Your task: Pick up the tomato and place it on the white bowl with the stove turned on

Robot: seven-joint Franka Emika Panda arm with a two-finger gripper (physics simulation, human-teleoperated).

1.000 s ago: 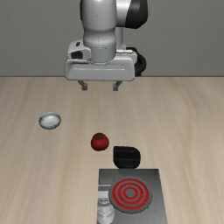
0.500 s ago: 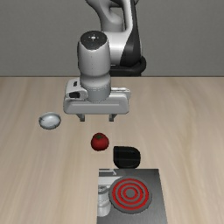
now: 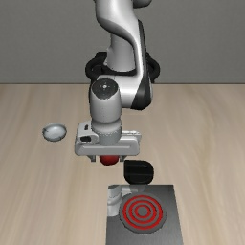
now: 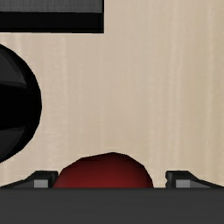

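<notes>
Straddling the tomato [image 4: 102,171], the jaws stand apart. One of the fingertips [image 4: 39,180] sits on each side, and a sliver of desk [image 4: 131,96] shows between one tip and the red skin, so nothing is clamped yet. The tomato rests on the desk directly under the jaws, between the tips. In the exterior view only a little of its red peeks out beneath them.

Being round, it has no long axis to line up with, so the closing direction hardly matters. What counts is that it lies deep enough between the tips.

A black bowl [image 3: 139,171] sits just beside the tomato, toward the stove [image 3: 144,211], whose burner glows red. The white bowl [image 3: 55,132] lies well apart, off to the exterior view's left and nearer the robot.

I judge the coming move to be a plain squeeze, then a lift straight up, clear of the black bowl.
</notes>
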